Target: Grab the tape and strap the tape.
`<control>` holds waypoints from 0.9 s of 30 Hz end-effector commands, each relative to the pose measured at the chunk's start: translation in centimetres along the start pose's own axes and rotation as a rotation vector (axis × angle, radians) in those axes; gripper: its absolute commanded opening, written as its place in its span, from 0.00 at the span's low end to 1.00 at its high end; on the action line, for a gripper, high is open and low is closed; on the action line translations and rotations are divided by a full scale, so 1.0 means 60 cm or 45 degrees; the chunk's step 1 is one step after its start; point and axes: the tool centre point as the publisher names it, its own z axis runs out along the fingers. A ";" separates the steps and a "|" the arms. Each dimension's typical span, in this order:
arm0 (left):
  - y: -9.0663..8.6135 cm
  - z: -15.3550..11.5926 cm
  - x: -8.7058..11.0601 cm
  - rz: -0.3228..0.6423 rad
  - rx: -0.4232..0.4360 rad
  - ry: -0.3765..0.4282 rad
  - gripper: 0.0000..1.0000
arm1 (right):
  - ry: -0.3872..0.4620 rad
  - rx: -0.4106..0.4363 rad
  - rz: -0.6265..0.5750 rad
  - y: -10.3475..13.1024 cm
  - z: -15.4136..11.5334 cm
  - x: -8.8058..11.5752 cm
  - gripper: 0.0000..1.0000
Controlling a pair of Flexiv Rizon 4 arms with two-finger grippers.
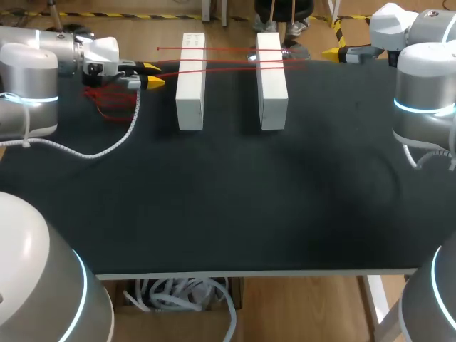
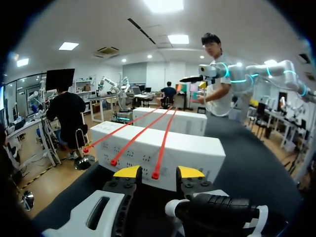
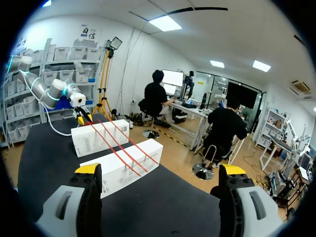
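Table (image 1: pixel 228 214): black top, carrying all items.
White boxes: two, lying parallel near the far edge, left box (image 1: pixel 190 82) and right box (image 1: pixel 271 78) apart.
Tape strips (image 1: pixel 228 60): three red strips, laid across the tops of both boxes, bridging the gap between them.
Left gripper (image 1: pixel 154 76): released, near the far-left corner, just beside the left box; end of one tape strip between the spread yellow tips.
Right gripper (image 3: pixel 160 170): released, spread wide, at the far-right corner, well apart from the boxes.
Red bundle (image 1: pixel 107 103): loose on the table under the left gripper.
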 end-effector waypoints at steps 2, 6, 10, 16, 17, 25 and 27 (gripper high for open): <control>-0.001 0.003 0.001 0.001 0.002 -0.005 0.25 | 0.001 -0.001 0.000 0.000 0.000 0.000 1.00; -0.001 0.004 0.004 0.002 0.006 0.003 0.12 | 0.001 -0.001 0.000 0.000 0.000 0.000 1.00; -0.001 0.004 0.004 0.003 0.003 0.003 0.18 | 0.001 -0.001 0.000 0.000 0.000 0.000 1.00; -0.003 0.003 0.000 0.008 0.007 -0.001 0.01 | 0.001 -0.001 0.000 0.000 0.000 0.000 1.00; -0.003 0.002 0.000 0.009 0.008 -0.001 0.00 | 0.001 -0.001 0.000 0.000 0.000 0.000 1.00; -0.007 -0.006 0.004 0.039 0.025 0.059 0.00 | 0.001 -0.001 0.000 0.000 0.000 0.000 1.00; -0.012 -0.011 0.008 0.063 0.046 0.114 0.00 | 0.001 -0.001 0.000 0.000 0.000 0.000 1.00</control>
